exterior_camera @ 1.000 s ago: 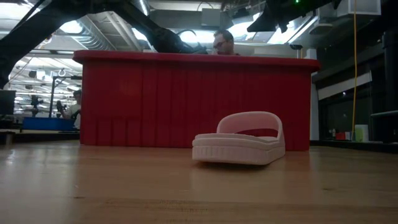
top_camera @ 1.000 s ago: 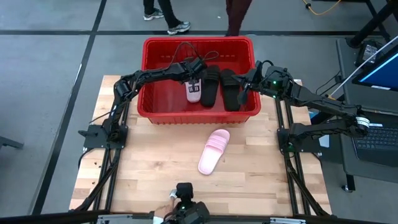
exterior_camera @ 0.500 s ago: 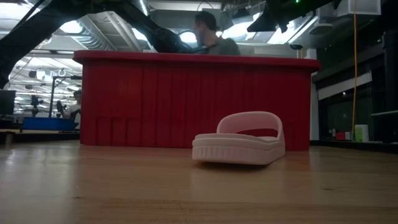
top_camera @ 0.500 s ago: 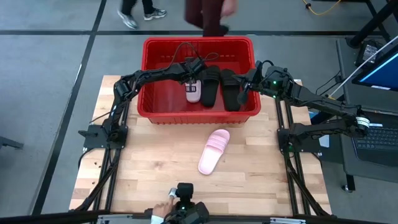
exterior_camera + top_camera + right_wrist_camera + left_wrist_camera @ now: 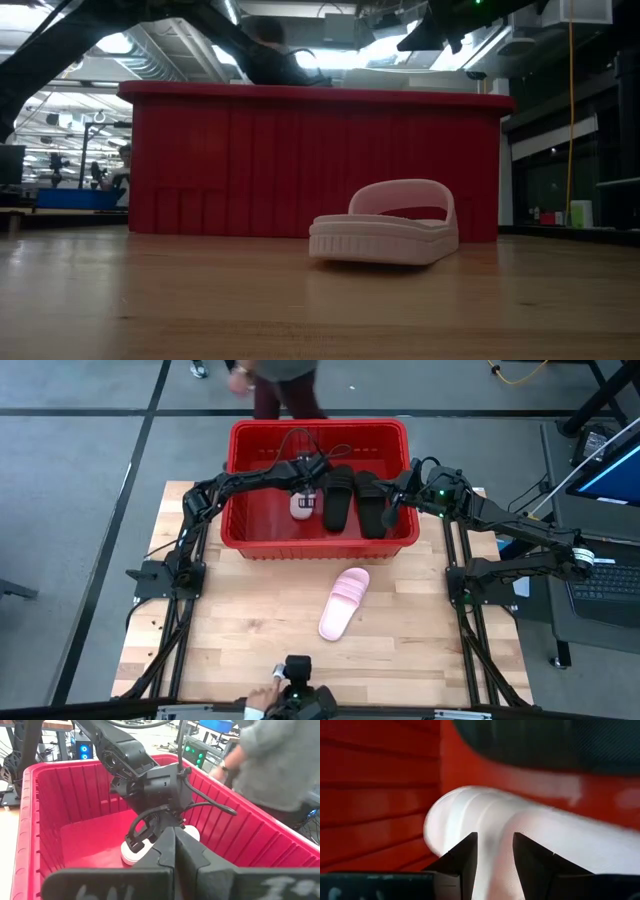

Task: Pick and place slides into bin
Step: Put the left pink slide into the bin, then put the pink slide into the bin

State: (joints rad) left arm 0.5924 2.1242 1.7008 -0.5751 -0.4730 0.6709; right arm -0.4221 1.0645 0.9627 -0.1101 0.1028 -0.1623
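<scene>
The red bin [image 5: 320, 426] stands at the table's far middle. Two black slides [image 5: 337, 498] [image 5: 372, 503] lie side by side on its floor. My left gripper [image 5: 303, 495] reaches into the bin from the left and is shut on a pale pink slide [image 5: 300, 507], low in the bin beside the black ones. A second pink slide [image 5: 345, 603] rests on its sole on the bare wood in front of the bin, also in the low view [image 5: 390, 225]. My right gripper [image 5: 392, 500] hangs shut above the bin's right side, touching nothing. My left gripper has the pink slide [image 5: 470, 815] between its two fingers [image 5: 465, 860], which slant down into the bin from the left. From the right wrist view the slide's pale ends [image 5: 131, 851] show on either side of the gripper, so the hold is near its middle. Whether the slide touches the bin floor cannot be told.
A person [image 5: 275, 380] moves just beyond the bin's far wall and shows close in the right wrist view [image 5: 280, 765]. A screen and keyboard [image 5: 610, 470] stand off the table's right. Bare wood [image 5: 250, 630] lies in front of the bin.
My left gripper has rolled about its own line without shifting place. The pink slide in it has turned with it and shows shorter from above. The person behind the bin has walked toward the left.
</scene>
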